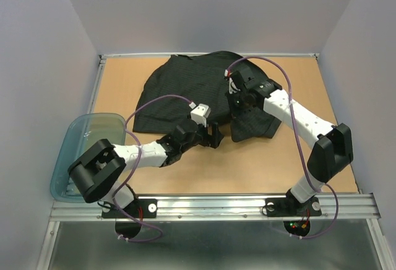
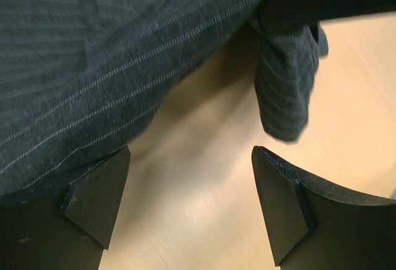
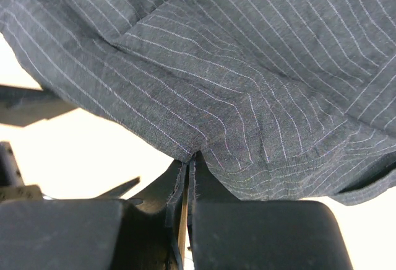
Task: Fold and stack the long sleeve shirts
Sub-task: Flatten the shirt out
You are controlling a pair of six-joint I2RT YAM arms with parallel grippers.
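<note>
Black shirt (image 3: 247,65) pinched in R claw (image 3: 189,169); L claw (image 2: 192,155) beside.

Passable table (image 1: 247,166) before the shirt (image 1: 179,90); tub (image 1: 74,130) blocks left.

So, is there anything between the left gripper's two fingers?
Only bare table. In the left wrist view the left gripper stands open, with nothing between its fingers; the shirt lies just beyond their tips.

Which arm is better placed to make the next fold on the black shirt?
Right. The right gripper is shut on a pinch of the shirt; the left gripper is open over the table by the cloth's edge, holding nothing.
</note>
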